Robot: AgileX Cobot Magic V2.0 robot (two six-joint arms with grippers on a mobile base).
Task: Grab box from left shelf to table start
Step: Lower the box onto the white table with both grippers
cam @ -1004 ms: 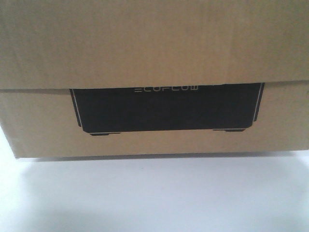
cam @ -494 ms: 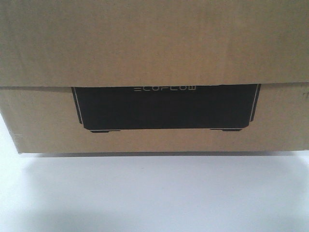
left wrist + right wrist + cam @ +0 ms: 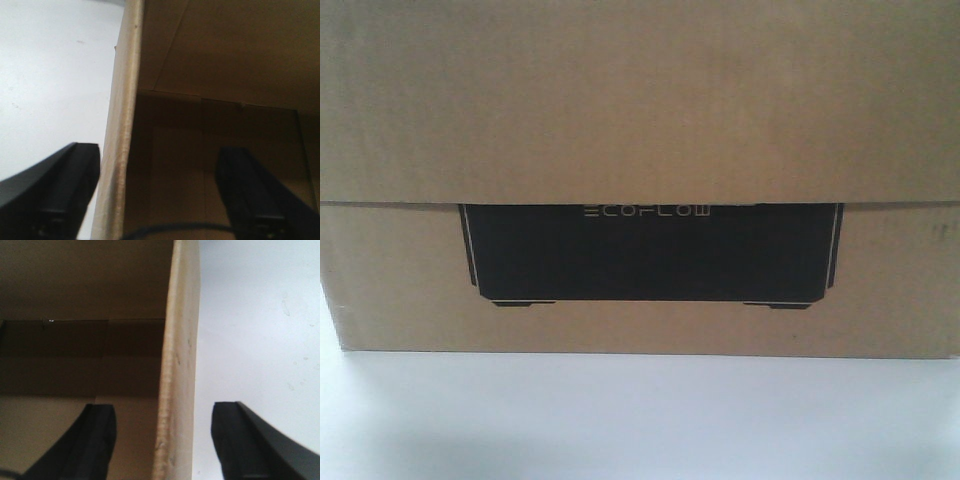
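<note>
The brown cardboard box fills the front view, its black ECOFLOW panel under the overhanging upper layer. Its bottom edge sits on the white table. My left gripper is open, straddling the box's left wall: one finger is outside over the table, the other inside the box. My right gripper is open too, straddling the right wall, with one finger inside and one outside over the table. Neither pad touches cardboard. The left shelf is out of view.
White tabletop stretches in front of the box and along both of its sides. The box hides everything behind it.
In the front view the box has dropped lower and looks slightly larger. The dark shadow band under its bottom edge has closed.
</note>
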